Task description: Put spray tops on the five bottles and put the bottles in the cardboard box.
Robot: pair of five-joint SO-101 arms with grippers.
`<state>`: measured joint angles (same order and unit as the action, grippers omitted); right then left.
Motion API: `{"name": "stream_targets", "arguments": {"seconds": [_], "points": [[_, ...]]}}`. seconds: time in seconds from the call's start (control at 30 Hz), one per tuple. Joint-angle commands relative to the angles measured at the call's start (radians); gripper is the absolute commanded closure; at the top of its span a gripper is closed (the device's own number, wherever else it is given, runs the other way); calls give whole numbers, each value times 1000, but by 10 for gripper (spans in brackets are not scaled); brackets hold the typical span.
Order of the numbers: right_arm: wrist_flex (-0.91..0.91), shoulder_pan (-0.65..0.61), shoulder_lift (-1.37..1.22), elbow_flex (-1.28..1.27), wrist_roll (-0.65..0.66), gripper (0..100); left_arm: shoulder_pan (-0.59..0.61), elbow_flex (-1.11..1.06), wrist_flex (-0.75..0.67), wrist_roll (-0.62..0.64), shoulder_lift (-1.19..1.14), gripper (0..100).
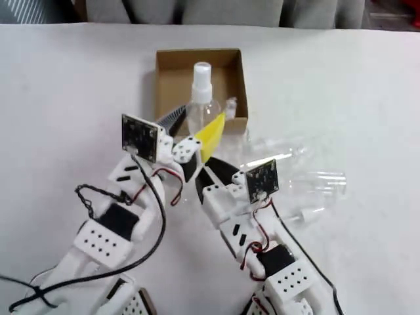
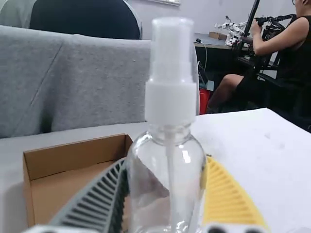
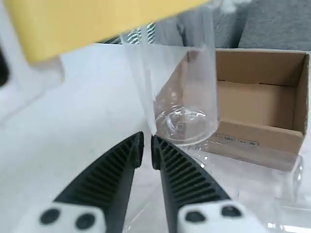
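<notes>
A clear bottle [image 1: 201,111] with a white spray top [image 1: 202,71] stands upright in the air at the near edge of the cardboard box [image 1: 167,60]. My left gripper [image 1: 202,117] is shut on it, with a grey finger and a yellow finger on either side of its body [image 2: 165,184]. In the right wrist view the bottle's base [image 3: 187,121] hangs just above my right gripper [image 3: 147,141]. The black fingers [image 3: 121,165] of that gripper are shut with nothing between them. The open box [image 3: 257,104] lies just behind the bottle.
Several clear bottles without tops [image 1: 295,167] lie on the white table to the right of the box. A loose spray top [image 1: 308,213] lies nearer the front. Both arms crowd the middle front. A grey sofa back [image 2: 73,82] stands behind the table.
</notes>
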<state>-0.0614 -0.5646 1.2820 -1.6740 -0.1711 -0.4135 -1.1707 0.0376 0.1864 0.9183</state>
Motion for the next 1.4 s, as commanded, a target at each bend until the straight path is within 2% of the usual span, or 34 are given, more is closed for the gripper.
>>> {"name": "stream_targets", "arguments": {"seconds": [0.0, 0.3, 0.5, 0.67, 1.0, 1.17, 1.37], "points": [[-19, 56, -12, -9, 14, 981, -18, 6, 121, 5, 88, 976], [-10, 56, -12, -17, 14, 982, -13, -15, 130, 3, 99, 976], [39, 54, -12, -17, 15, 982, 99, -11, -38, 11, 51, 976], [39, 56, -19, -17, 15, 982, 163, 126, -190, 11, -245, 976], [88, 56, -13, -17, 15, 982, 297, 577, -334, 5, -881, 976], [88, 56, -13, -17, 15, 982, 300, 709, -402, 3, -1089, 976], [88, 54, -13, -17, 15, 982, 349, 859, -400, 3, -1231, 976]]}}
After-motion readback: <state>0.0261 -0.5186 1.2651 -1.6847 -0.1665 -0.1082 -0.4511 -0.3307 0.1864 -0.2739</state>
